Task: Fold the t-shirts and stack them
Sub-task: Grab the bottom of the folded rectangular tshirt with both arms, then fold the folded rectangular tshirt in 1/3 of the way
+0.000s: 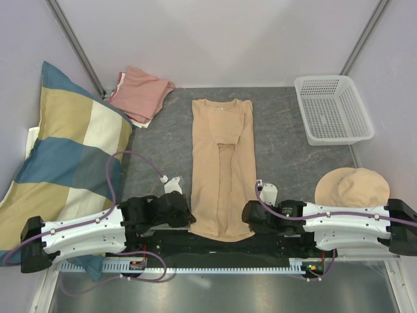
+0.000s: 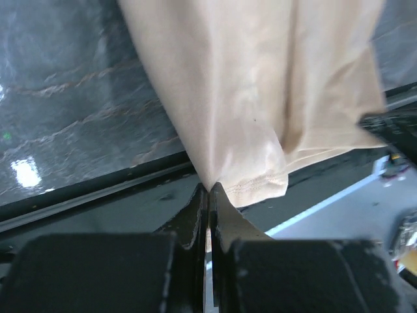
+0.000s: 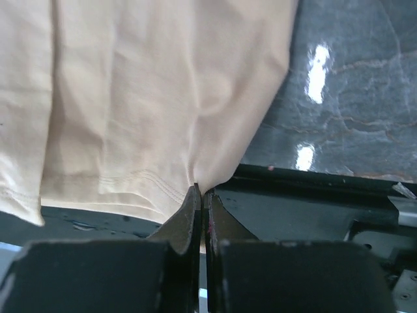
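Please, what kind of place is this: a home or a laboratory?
Probably a robot test cell in a laboratory, not a home: a left arm and a right arm mounted at the table edge, plain walls closing it in, and props laid out: tan t-shirt, basket, pillow.

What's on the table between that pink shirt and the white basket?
In the top view, only the collar end of the tan t-shirt lies between them; otherwise the grey tabletop is bare.

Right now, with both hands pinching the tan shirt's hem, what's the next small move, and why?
Probably lift the hem and carry it toward the collar: left hand and right hand each pinch a corner, and the tan t-shirt lies in a strip.
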`<state>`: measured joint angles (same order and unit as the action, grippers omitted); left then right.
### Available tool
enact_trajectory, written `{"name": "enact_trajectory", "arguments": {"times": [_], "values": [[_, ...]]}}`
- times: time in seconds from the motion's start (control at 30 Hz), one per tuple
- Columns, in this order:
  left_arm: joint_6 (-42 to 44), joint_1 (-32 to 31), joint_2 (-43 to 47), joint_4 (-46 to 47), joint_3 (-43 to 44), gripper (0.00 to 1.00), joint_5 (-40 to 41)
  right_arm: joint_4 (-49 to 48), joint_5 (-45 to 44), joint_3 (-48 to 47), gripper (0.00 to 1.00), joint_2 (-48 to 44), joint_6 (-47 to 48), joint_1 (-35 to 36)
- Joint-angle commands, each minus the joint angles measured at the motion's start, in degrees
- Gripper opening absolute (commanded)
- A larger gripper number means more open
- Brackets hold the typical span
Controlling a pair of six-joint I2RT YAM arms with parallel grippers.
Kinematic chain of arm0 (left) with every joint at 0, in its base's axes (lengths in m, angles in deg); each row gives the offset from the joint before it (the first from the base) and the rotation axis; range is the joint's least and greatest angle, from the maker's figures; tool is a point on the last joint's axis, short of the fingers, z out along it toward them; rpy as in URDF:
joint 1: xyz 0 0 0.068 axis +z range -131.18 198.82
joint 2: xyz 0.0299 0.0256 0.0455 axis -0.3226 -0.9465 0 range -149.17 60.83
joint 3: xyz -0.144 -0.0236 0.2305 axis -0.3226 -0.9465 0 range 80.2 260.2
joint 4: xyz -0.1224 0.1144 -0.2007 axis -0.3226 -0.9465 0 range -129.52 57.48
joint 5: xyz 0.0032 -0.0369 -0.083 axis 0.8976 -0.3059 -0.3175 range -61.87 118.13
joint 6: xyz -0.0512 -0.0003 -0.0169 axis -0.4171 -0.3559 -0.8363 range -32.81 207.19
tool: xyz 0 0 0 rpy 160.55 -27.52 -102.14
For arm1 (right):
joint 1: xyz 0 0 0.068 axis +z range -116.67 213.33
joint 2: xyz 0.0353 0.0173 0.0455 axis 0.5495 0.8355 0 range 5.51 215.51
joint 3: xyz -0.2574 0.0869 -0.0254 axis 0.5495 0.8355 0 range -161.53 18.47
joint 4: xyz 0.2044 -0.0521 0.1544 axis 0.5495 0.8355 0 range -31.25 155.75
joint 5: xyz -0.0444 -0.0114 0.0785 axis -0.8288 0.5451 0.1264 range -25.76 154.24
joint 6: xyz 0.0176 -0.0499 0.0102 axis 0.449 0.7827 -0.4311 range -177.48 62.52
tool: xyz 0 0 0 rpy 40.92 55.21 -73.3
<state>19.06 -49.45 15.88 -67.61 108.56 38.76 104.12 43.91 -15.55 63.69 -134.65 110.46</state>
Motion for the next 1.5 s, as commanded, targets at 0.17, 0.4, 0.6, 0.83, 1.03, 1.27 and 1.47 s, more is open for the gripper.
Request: {"name": "enact_trajectory", "arguments": {"times": [0.17,0.4,0.6,0.83,1.03,1.27,1.47], "values": [[7.82,0.42,-13.4,-2.7,14.78,0.02,12.46,-0.98,-11.03,-10.62,0.0,2.03,6.31,-5.83],[19.96,10.95,-20.35,5.37,21.65,0.02,12.49,-9.93,-9.55,-14.4,0.0,8.25,22.13,-22.69],[32.18,24.14,-27.28,15.12,27.35,0.02,6.86,-19.08,-5.06,-19.41,0.0,16.86,31.02,-31.4],[40.54,29.5,-41.34,19.36,38.16,0.02,2.3,-24.18,0.29,-26.09,0.0,26.63,35.85,-38.88],[41.95,30.56,-48.38,20.24,40.64,0.02,0.79,-25.94,1.97,-27.77,0.0,30.16,36.74,-42.14],[42.04,31.79,-49.8,20.85,37.3,0.02,1.49,-26.2,3.11,-27.33,0.0,31.47,37.18,-44.69],[41.6,33.9,-49.71,20.94,34.49,0.02,1.85,-26.56,3.2,-26.89,0.0,32.97,37.26,-45.74]]}}
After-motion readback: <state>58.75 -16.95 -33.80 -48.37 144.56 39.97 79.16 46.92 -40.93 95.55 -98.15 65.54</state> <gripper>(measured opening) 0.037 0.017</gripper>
